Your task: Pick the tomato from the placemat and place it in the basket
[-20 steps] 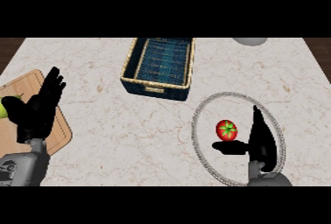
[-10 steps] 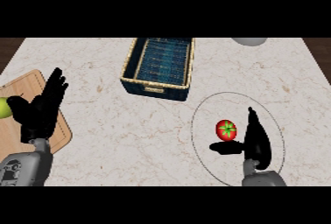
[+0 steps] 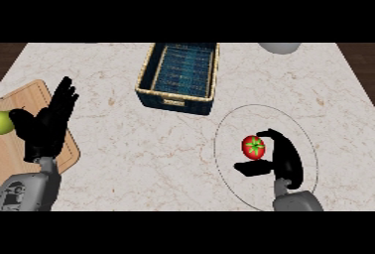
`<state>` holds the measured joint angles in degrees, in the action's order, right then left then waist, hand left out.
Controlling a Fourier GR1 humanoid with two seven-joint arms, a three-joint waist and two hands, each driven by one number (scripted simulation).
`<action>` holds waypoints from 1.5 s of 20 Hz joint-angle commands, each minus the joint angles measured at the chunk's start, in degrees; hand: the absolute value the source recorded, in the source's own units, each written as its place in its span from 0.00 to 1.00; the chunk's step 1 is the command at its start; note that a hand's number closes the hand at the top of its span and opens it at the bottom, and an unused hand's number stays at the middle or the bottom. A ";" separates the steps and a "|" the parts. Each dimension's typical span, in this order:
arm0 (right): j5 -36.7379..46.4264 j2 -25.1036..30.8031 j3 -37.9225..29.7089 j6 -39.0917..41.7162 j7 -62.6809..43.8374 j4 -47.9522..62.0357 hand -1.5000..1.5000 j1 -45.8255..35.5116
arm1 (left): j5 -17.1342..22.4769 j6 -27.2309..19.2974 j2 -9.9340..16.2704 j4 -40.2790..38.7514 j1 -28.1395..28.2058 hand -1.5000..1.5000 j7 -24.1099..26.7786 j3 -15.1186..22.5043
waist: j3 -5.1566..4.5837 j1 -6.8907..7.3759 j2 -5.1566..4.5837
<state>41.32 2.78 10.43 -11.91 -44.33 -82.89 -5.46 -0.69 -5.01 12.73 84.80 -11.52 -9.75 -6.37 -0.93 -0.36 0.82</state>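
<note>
A red tomato (image 3: 253,147) with a green stem star lies on the round marble-patterned placemat (image 3: 233,123), which has a thin dark rim, at the counter's right front. My right hand (image 3: 286,159) stands just right of the tomato. Its fingers bend over the tomato's upper right side and its thumb reaches left below the fruit, with a small gap showing there. The hand is still open around it. A dark blue woven basket (image 3: 173,102) with a tan rim sits at the back centre, nothing inside. My left hand (image 3: 44,125) rests open at the left, fingers up.
A wooden cutting board (image 3: 28,95) lies under the left hand at the left edge, with a green fruit (image 3: 4,122) on it. A grey bowl (image 3: 280,47) shows at the counter's back right edge. Bare marble lies between the basket and the placemat.
My right hand has moved in against the tomato's right side and its fingers have begun bending over it, with the thumb swinging under. The tomato and the left hand stay put.
</note>
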 commanded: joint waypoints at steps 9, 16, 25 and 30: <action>-1.41 -2.66 17.13 -0.11 5.64 4.02 1.00 -3.27 | -0.51 0.90 -0.71 -1.84 -1.40 0.50 1.42 0.85 | 0.94 2.67 -1.33; -5.50 -2.72 39.71 4.36 7.39 5.50 1.00 -14.48 | 0.16 3.28 -1.97 -0.63 -4.12 0.50 0.54 3.89 | 1.08 10.44 -2.09; -18.94 -2.77 49.98 -20.96 12.27 0.23 1.00 -21.11 | -1.11 0.88 -2.43 -1.58 -4.99 0.50 -0.78 3.27 | 1.14 7.55 -1.55; -23.11 -2.78 50.66 -32.01 9.64 -3.94 1.00 -30.34 | -1.26 1.11 -2.00 -2.41 -4.36 0.50 0.98 2.83 | 0.94 6.80 -1.27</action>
<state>21.58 0.05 59.70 -36.27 -33.94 -84.86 -29.84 -1.96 -3.81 10.37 82.59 -15.85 -9.55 -2.97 0.09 6.82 -0.61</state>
